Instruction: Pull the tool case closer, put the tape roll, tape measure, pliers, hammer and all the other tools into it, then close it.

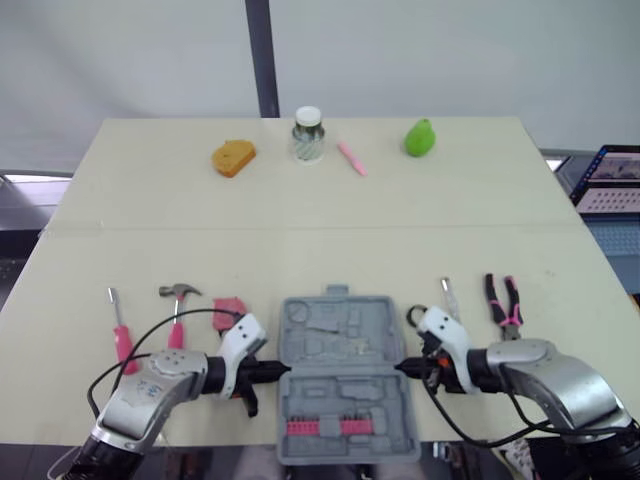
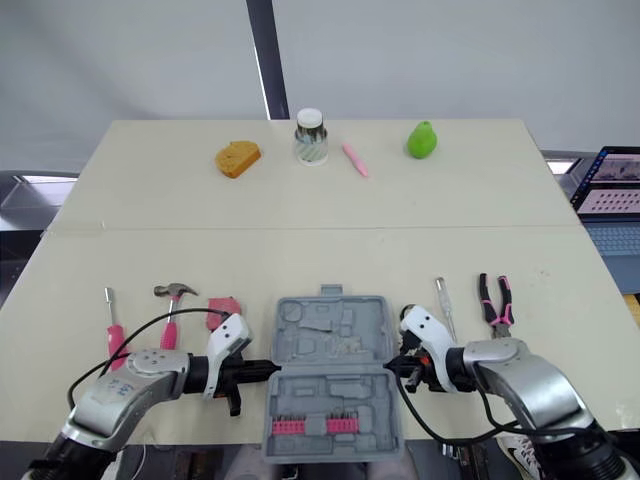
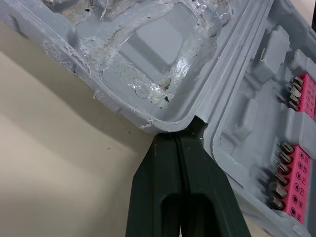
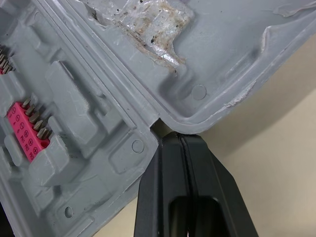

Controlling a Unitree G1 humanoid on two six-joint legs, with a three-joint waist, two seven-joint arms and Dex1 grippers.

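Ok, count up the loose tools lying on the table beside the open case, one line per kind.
Screwdrivers: 2, the pink-handled screwdriver and the pale-handled screwdriver
Hammer: 1
Pliers: 1
Pink squarish tool: 1
Tape roll: 1
Total: 6

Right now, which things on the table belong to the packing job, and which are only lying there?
For the job: tool case, hammer, pink-handled screwdriver, small pink tool, slim screwdriver, pliers, tape roll.

Just lying about, along the far edge: orange sponge, jar, pink pen, green pear.
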